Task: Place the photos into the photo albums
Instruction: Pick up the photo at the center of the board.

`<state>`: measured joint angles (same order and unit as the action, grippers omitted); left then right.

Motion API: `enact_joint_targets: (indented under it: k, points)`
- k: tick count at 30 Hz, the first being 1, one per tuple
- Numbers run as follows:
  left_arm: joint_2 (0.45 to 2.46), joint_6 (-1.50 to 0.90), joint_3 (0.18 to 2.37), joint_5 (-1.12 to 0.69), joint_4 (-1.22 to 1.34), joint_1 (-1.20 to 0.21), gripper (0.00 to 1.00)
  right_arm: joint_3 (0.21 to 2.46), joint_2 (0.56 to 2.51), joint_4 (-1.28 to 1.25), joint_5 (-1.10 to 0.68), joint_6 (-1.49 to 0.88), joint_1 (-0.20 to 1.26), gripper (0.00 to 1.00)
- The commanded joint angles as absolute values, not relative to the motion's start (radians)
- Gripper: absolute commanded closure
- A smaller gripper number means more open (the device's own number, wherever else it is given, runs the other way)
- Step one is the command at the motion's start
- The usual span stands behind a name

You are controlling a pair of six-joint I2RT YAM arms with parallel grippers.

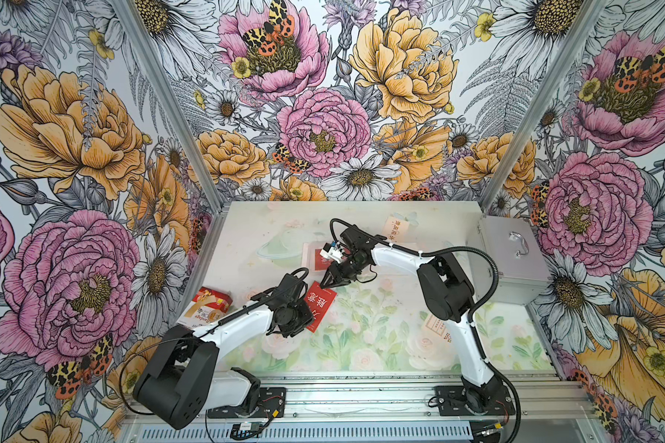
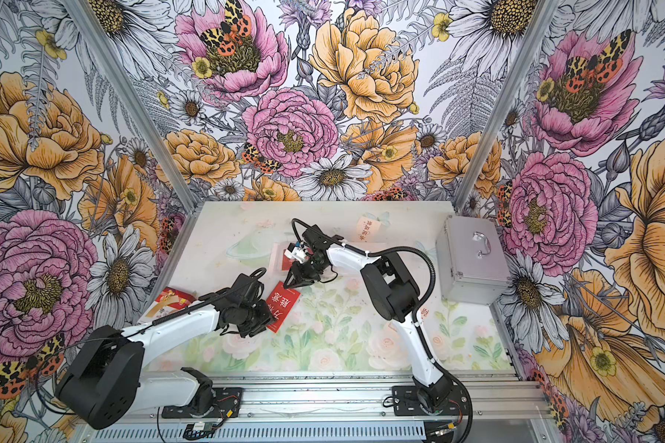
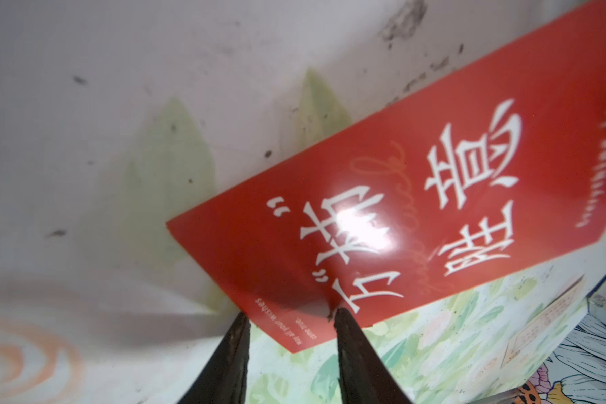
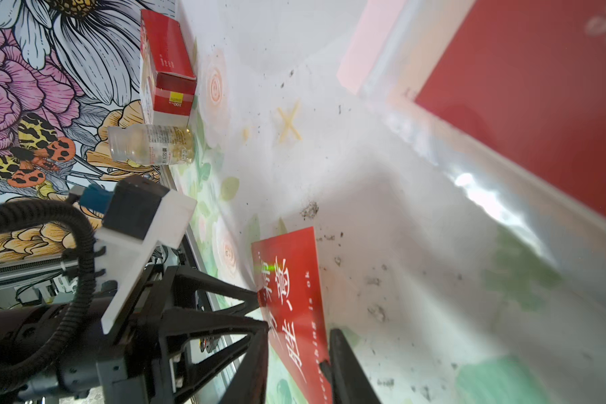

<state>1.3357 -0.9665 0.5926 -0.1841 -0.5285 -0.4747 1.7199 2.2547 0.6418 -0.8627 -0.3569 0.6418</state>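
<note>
A red photo (image 1: 322, 310) with white Chinese characters lies at mid-table, seen in both top views. My left gripper (image 3: 291, 321) is at its near corner with jaws apart. One fingertip (image 3: 340, 320) rests on the card's face and the other meets its edge. My right gripper (image 1: 322, 287) reaches down over the photo's far end, its jaws closing. The pale-pink photo album (image 1: 311, 250) lies open behind the right gripper, a red card in its clear sleeve (image 4: 539, 105). A cream photo (image 1: 394, 226) lies farther back. Another (image 1: 436, 326) is partly hidden by the right arm.
A red-and-white bandage carton (image 1: 208, 307) sits at the table's left edge, with a small clear bottle (image 4: 147, 145) beside it. A silver metal case (image 1: 511, 261) with a handle stands at the right edge. The two wrists are close together over the photo.
</note>
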Motion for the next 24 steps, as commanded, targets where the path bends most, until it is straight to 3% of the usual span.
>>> enact_joint_targets:
  k: [1, 13, 24]
  points:
    - [1.427, -0.898, 0.568, -0.131, -0.457, -0.472, 0.58, 1.671, 2.209, 0.655, -0.918, -0.332, 0.655, 0.69]
    - [1.512, -0.833, 0.641, -0.12, -0.46, -0.469, 0.59, 1.567, 2.132, 0.635, -0.906, -0.328, 0.606, 0.73]
    - [1.506, -0.789, 0.647, -0.127, -0.46, -0.434, 0.59, 1.517, 2.101, 0.63, -0.874, -0.336, 0.581, 0.9]
